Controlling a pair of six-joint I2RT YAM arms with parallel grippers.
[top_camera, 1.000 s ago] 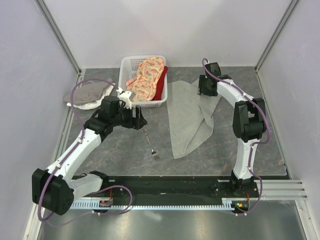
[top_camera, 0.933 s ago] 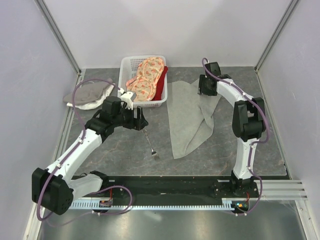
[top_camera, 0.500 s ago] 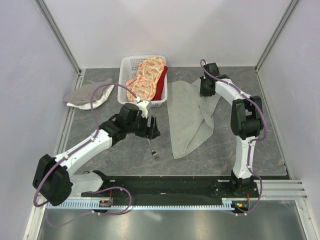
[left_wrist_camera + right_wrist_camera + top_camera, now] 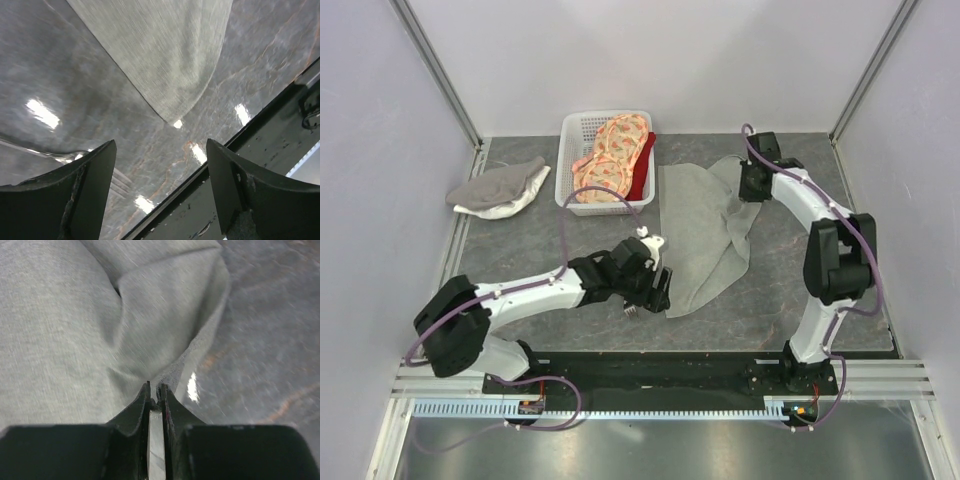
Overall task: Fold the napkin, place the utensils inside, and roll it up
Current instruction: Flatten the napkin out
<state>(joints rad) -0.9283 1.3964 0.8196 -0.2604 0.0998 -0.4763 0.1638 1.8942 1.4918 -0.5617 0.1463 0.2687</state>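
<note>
Left jaws wide apart, holding nothing, low over worktop (image 4: 540,250), near centre. Fork (image 4: 630,309) sits right under them. I see only tines poking out on near side. I judge its long axis runs near-to-far, handle hidden beneath wrist. Napkin (image 4: 700,225) lies just right of fork, long axis also near-to-far, near corner pointing toward left jaws. Right jaws pinched tight on napkin's far right edge, cloth bunched there. My call: fold turns on carrying that edge leftward across cloth. Left arm far nearer fork.
</note>
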